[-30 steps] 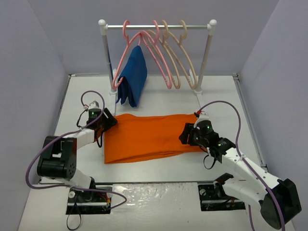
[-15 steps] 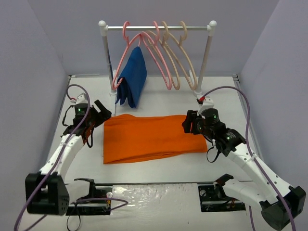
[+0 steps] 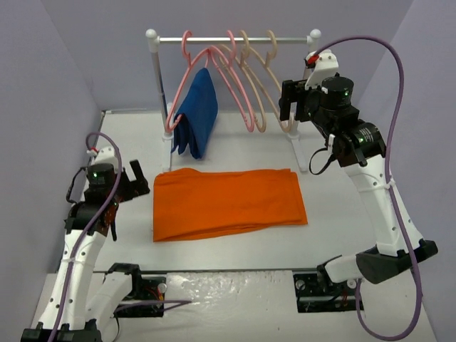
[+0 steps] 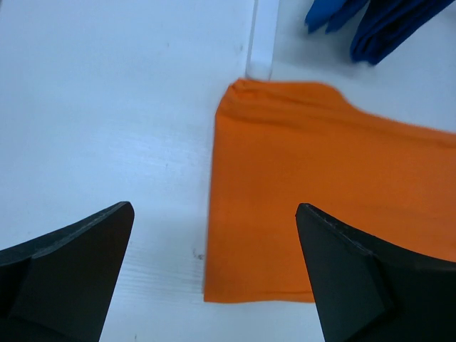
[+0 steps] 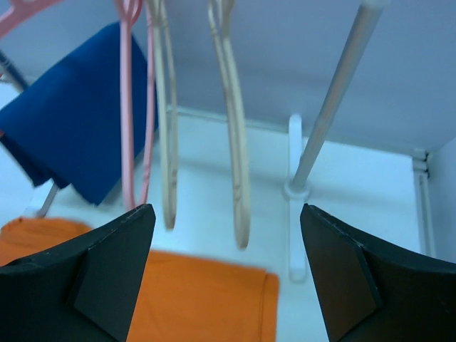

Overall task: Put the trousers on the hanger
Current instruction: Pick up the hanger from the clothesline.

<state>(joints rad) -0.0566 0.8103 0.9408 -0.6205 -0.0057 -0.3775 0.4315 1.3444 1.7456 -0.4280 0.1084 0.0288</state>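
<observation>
A flat white table (image 3: 235, 153) carries at its far edge a white-posted clothes rack with a metal rail (image 3: 235, 40), and in front of it the long bright orange cloth trousers (image 3: 228, 203) lie folded flat on the table, touched by neither arm. A dark blue cloth garment (image 3: 196, 114) hangs at the rail's left among pink plastic hangers (image 5: 127, 128), with two cream-beige plastic hangers (image 5: 235, 142) further right. The right gripper (image 3: 294, 107) hovers high just beside those hangers, fingers spread wide and empty, while the left gripper (image 3: 139, 180) hovers lower, beside the trousers' left edge, fingers likewise wide, holding nothing

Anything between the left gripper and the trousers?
Nothing: only bare white table separates the left gripper from the trousers, clear in the top view.
</observation>
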